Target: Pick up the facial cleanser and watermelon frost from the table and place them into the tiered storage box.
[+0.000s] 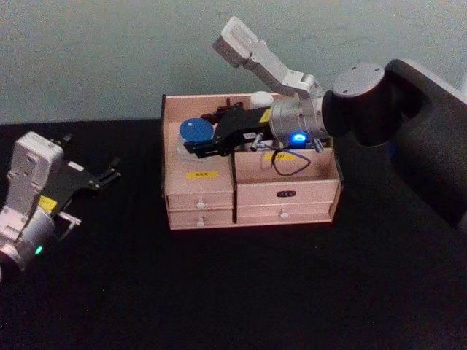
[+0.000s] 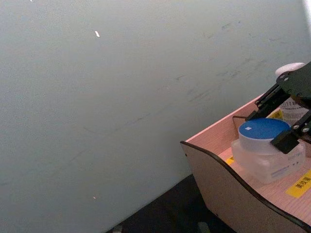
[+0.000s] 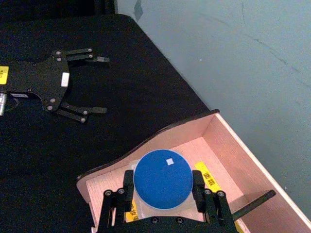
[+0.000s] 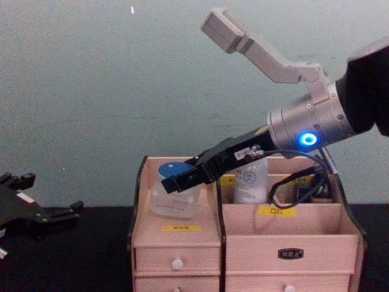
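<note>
Right gripper (image 3: 163, 174) looks clamped on the lid sides of the blue-lidded jar (image 2: 264, 131), low in the left compartment of the tiered storage box (image 1: 201, 211). Jar is probably light, rigid, slick plastic, so the lid rim is the best hold. Left gripper (image 3: 103, 85) sits spread open near the desk's left edge

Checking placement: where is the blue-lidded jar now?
Head view: the blue-lidded jar is in the tiered storage box's left top compartment, between the fingers of the right gripper; the left gripper is held open above the table, farther left.
</note>
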Controlling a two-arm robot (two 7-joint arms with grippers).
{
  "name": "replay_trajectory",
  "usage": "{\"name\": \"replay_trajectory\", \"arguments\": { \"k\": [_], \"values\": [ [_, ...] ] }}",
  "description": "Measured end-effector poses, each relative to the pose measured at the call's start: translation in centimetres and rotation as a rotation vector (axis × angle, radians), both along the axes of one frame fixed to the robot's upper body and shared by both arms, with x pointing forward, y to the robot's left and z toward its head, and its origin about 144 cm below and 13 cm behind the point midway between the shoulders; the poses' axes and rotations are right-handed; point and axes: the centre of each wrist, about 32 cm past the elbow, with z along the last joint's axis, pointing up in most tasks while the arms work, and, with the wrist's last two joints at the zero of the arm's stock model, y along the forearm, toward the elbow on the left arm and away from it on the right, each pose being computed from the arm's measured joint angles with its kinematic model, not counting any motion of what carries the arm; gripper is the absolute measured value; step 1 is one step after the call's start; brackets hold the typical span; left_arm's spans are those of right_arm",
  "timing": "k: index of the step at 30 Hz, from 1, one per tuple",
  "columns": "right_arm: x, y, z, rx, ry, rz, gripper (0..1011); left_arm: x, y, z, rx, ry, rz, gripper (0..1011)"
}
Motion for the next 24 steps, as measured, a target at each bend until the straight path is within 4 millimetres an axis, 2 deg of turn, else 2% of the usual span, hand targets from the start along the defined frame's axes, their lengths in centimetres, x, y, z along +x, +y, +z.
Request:
{"name": "replay_trajectory", "arguments": {
  "k": [24],
  "values": [
    [0.34, 0.42, -0.30, -0.009, 0.011, -0.003, 728, 0.00, 0.00, 0.00, 0.000, 0.000, 0.000, 1001]
  ]
}}
